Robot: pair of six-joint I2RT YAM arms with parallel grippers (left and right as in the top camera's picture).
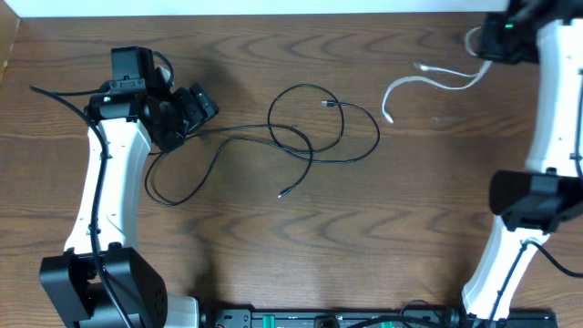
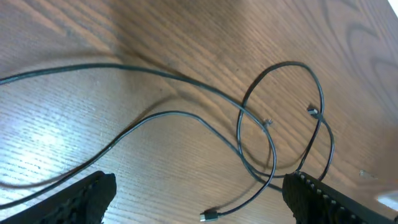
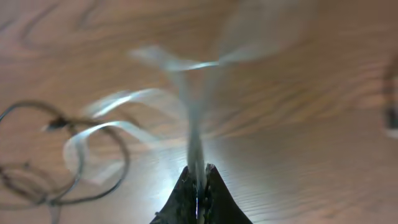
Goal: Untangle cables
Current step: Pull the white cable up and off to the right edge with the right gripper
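Note:
The black cable (image 1: 323,123) lies on the wooden table in loose overlapping loops, one plug end (image 1: 282,193) pointing toward the front. My left gripper (image 1: 193,114) hovers open at the cable's left part. In the left wrist view the black cable (image 2: 186,118) runs across the wood, and its plug (image 2: 208,216) lies between the widely spread fingers (image 2: 81,199) without touching them. The white cable (image 1: 428,80) curls at the back right, apart from the black one. My right gripper (image 1: 485,41) is shut on the white cable (image 3: 194,124), which rises blurred from the fingertips (image 3: 199,171).
The table's back edge (image 1: 273,11) runs close behind the right gripper. A strip of equipment (image 1: 319,319) sits along the front edge between the two arm bases. The right arm (image 1: 547,137) stretches along the right side. A black loop (image 3: 93,186) shows at the left of the right wrist view.

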